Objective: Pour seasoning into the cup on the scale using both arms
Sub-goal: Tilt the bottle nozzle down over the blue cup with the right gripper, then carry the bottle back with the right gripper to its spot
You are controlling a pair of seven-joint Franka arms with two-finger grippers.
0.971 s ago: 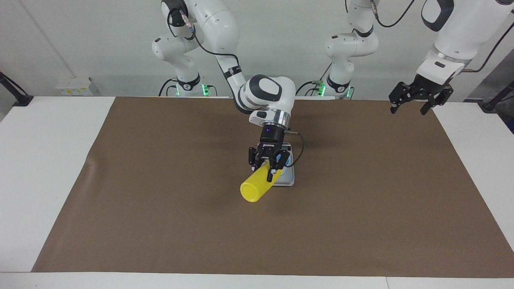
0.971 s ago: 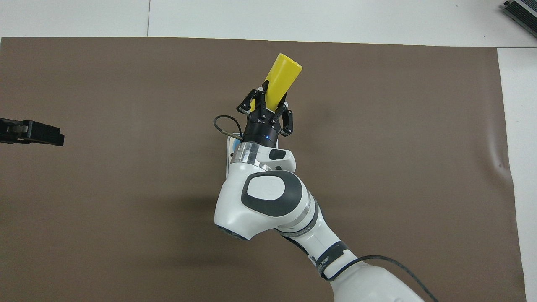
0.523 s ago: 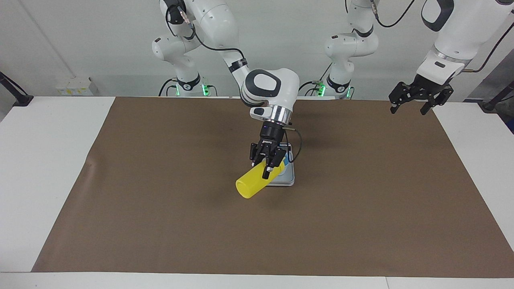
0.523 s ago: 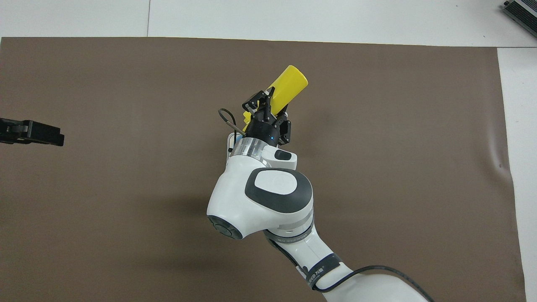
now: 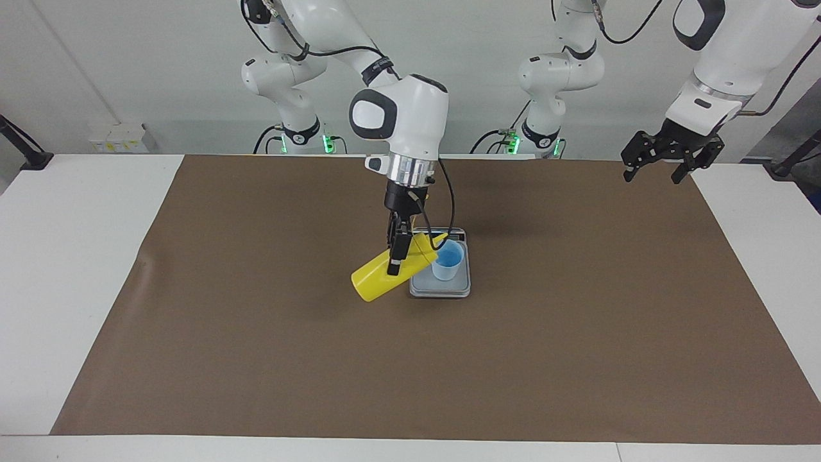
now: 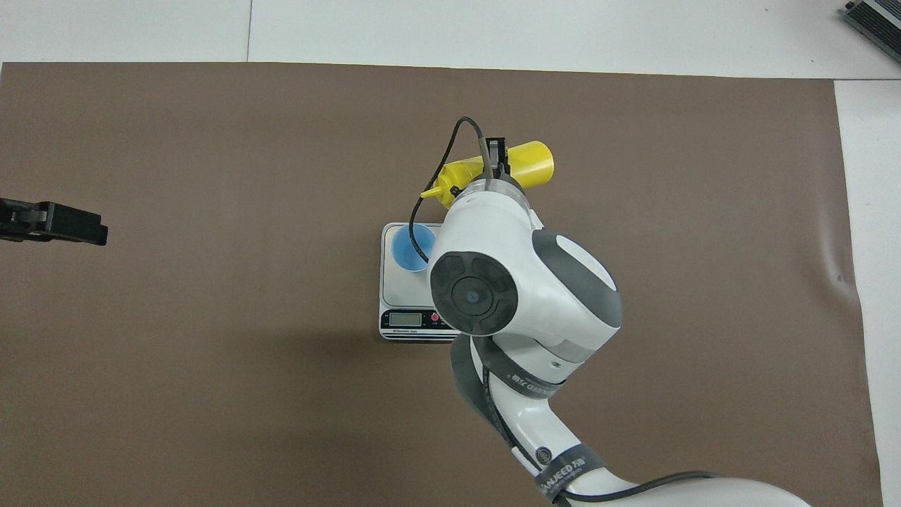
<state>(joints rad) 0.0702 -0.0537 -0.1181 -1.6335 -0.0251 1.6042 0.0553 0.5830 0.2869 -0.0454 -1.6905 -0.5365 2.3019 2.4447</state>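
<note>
Two arms: we see both at the table, one working over the middle, one waiting at the side.
Right gripper (image 5: 398,251): we find it up over the brown mat (image 5: 256,359), just beside the scale on the right arm's side, fingers clamped on the yellow bottle.
Bottle (image 5: 388,276): we see it held in the air, tipped close to level, its base toward the right arm's end of the table and lower, its nozzle raised toward the cup.
Nozzle: it reaches to the cup's rim in the facing view; whether it touches the cup we cannot tell. In the overhead view the bottle (image 6: 529,163) shows past the right arm's wrist, its nozzle end pointing toward the scale.
Cup (image 5: 447,260): we see the light blue cup standing upright on the scale, at the part of the plate farther from the robots; in the overhead view (image 6: 410,247) it sits well away from the display.
Scale (image 5: 458,287): flat on the mat near the middle of the table, its dark display strip (image 6: 412,320) along the edge nearer to the robots.
Left gripper (image 5: 669,154): we see it waiting in the air over the mat's edge at the left arm's end of the table, about midway between the table's front and back, fingers apart and holding nothing.
</note>
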